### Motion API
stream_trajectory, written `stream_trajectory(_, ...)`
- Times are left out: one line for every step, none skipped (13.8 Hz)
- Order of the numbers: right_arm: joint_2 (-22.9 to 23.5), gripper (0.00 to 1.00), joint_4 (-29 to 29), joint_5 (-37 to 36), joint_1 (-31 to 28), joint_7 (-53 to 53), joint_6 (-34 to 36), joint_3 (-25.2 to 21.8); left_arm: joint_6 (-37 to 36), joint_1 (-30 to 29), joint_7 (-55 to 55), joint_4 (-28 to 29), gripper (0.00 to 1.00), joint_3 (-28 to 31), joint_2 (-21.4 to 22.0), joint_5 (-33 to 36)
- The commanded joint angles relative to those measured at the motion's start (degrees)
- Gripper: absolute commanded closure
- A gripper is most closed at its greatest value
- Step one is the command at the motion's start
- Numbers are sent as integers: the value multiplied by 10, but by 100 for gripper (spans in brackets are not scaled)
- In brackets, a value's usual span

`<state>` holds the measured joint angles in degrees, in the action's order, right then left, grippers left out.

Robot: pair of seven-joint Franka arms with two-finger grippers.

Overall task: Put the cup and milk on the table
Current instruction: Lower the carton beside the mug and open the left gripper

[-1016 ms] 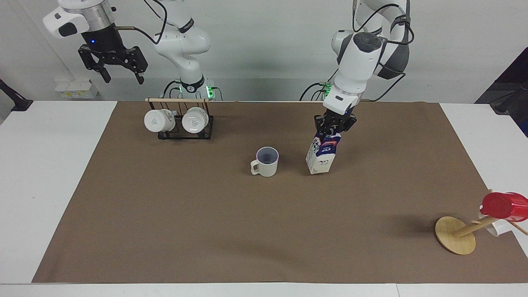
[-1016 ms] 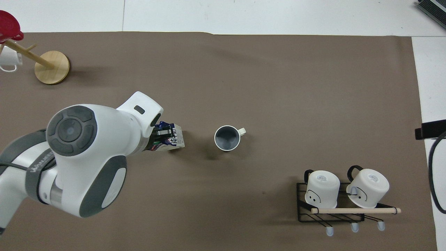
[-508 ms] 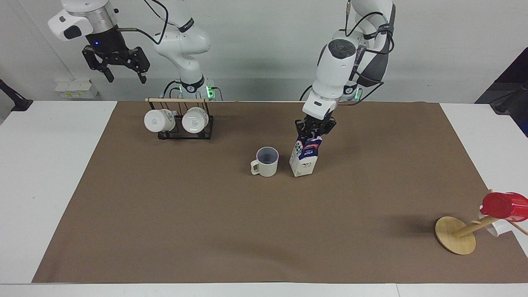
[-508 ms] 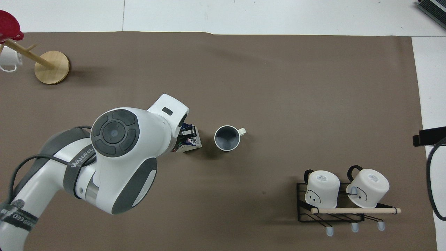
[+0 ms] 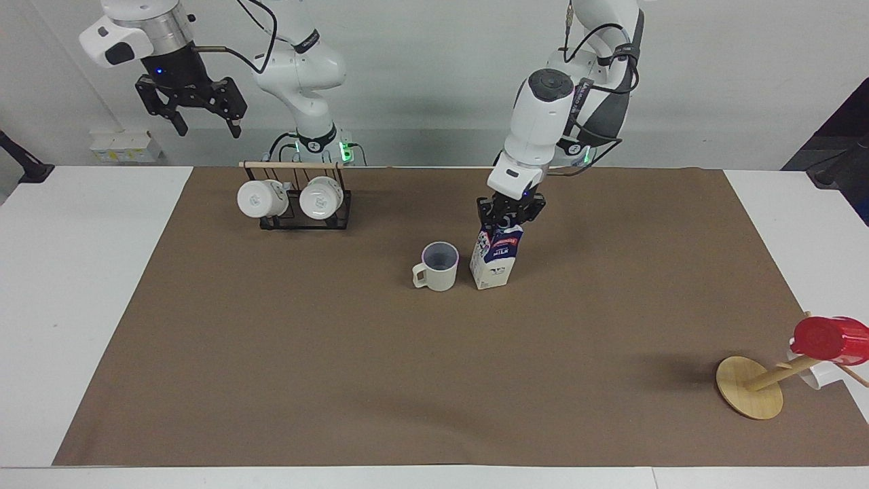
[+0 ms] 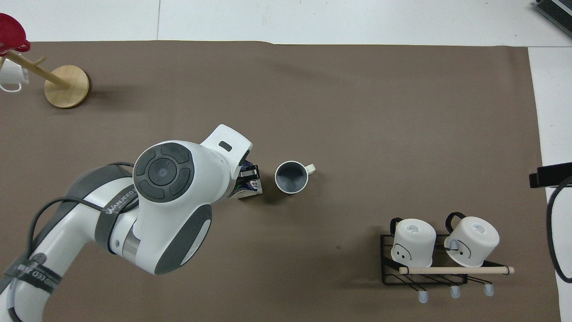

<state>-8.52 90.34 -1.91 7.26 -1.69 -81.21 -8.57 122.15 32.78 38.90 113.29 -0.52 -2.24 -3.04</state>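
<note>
1. Your left gripper is opening around the top of the milk, near the middle of the table.
2. The milk is slightly tilted; you can't tell whether its base is touching the brown sheet or just off it.
3. The cup stands upright on the sheet just beside the milk, toward the right arm's end, not touching it. Its handle points to the right arm's end.
4. Overhead, your left arm covers most of the milk; the cup shows open side up.
5. Your right gripper waits raised near the right arm's end of the table, fingers apart, holding nothing.
6. The rack with two white mugs sits on the sheet, nearer to the robots than the cup.
7. The wooden stand with a red cup is at the left arm's end, farther from the robots than the milk.
</note>
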Motion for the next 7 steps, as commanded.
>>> stream_trajectory(-14, 0, 18, 2, -4, 9, -11, 0, 1, 12, 7, -10, 12, 11, -6, 2)
stream_trajectory(-14, 0, 18, 2, -4, 9, -11, 0, 1, 12, 8, -10, 0, 11, -6, 2)
stream_trajectory(-14, 0, 18, 2, -4, 9, -11, 0, 0, 12, 9, -11, 0, 11, -6, 1)
stream_trajectory(-14, 0, 18, 2, -4, 9, -11, 0, -3, 11, 9, -14, 0, 11, -5, 1)
stream_trajectory(-14, 0, 18, 3, -4, 9, -11, 0, -16, 11, 8, -24, 0, 11, -1, 0)
stream_trajectory(-14, 0, 18, 2, -4, 8, -11, 0, -45, 10, 7, -36, 0, 11, 5, 0)
stream_trajectory(-14, 0, 18, 2, -4, 8, -11, 0, -88, 4, 7, -60, 0, 11, 12, -4)
